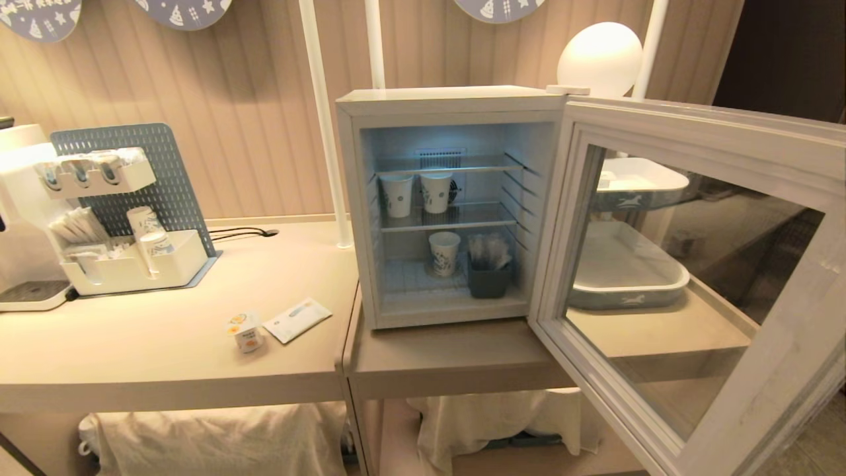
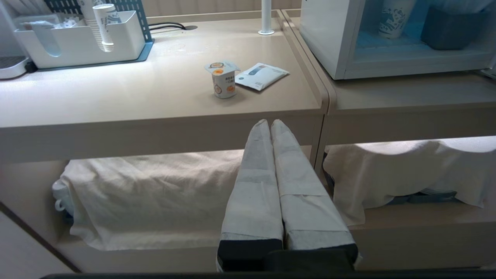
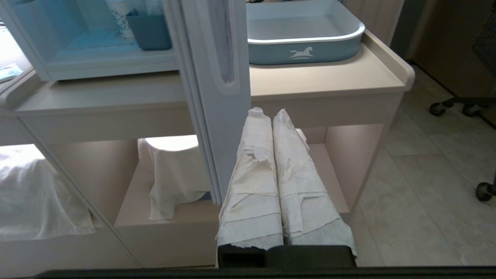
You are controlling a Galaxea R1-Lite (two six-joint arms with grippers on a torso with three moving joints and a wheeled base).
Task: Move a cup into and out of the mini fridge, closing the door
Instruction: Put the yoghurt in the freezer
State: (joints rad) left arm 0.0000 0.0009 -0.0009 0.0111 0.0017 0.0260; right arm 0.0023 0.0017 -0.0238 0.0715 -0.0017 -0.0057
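- Head view: white boxy mini fridge sits on the right beige counter, lit inside, wire shelves visible.
- Its white-framed glass door is swung wide open to the right.
- Two tall white paper cups with bluish prints on the middle shelf; a third one plus a dark grey bin on the fridge floor.
- Small white tapered yogurt-style cup with orange label and foil lid stands upright on the left beige counter, outside the fridge, near the front edge. Flat white sachet just beside it, not touching.
- White organiser tray with a grey-blue pegboard back at the far left, next to a white drinks machine.
- Grey-blue tray with a white horse mark seen through the door glass.
- Neither arm shows in this view.
- Left wrist view: left pincer, fingers wrapped in white tape, pressed together, holding nothing. It hangs in front of the counter edge, below the top surface, apart from the yogurt cup up on the counter. Fridge corner nearby. White cloth covers the lower shelf.
- Right wrist view: right pincer, same tape wrap, fingers together, empty. It sits low, just beside the open door's edge; cannot tell if they touch. Grey-blue tray on the counter beyond; tiled floor alongside.
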